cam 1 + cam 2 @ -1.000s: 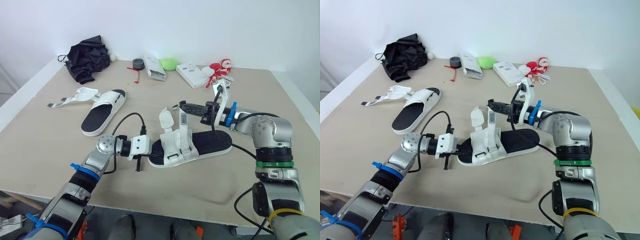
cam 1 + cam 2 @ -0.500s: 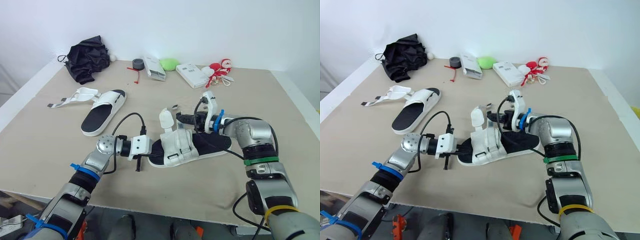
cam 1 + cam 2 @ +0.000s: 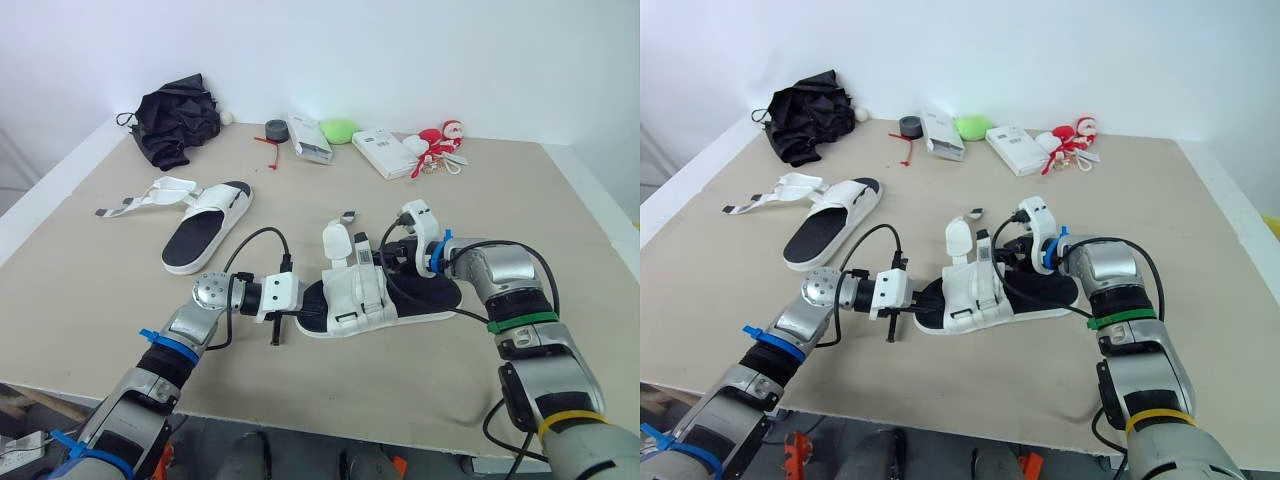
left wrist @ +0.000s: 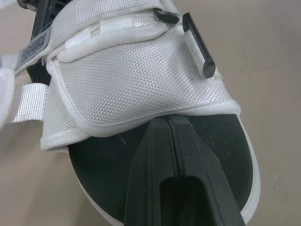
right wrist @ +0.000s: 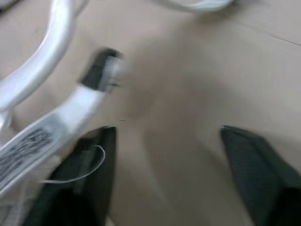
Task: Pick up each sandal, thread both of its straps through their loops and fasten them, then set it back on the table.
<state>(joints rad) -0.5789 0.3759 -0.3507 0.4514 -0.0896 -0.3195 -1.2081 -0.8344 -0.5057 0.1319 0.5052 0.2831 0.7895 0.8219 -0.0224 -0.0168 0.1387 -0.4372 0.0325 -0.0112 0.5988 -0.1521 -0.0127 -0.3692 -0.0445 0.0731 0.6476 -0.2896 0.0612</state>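
Sandal [image 3: 355,295] seen at frame centre on table [image 3: 540,190] | left gripper [image 4: 170,123] closed, tips laid on its toe | right gripper [image 5: 164,134] spread open beside a strap [image 5: 47,129]

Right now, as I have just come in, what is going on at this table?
The robot is working on the near sandal, which lies on the table. Its left gripper, fingers shut, rests its tip on the black footbed at the toe end. Its right gripper is open beside a loose strap that stands up from this sandal, and does not clamp it. The other sandal lies farther back on the robot's left, with its straps spread out loose.
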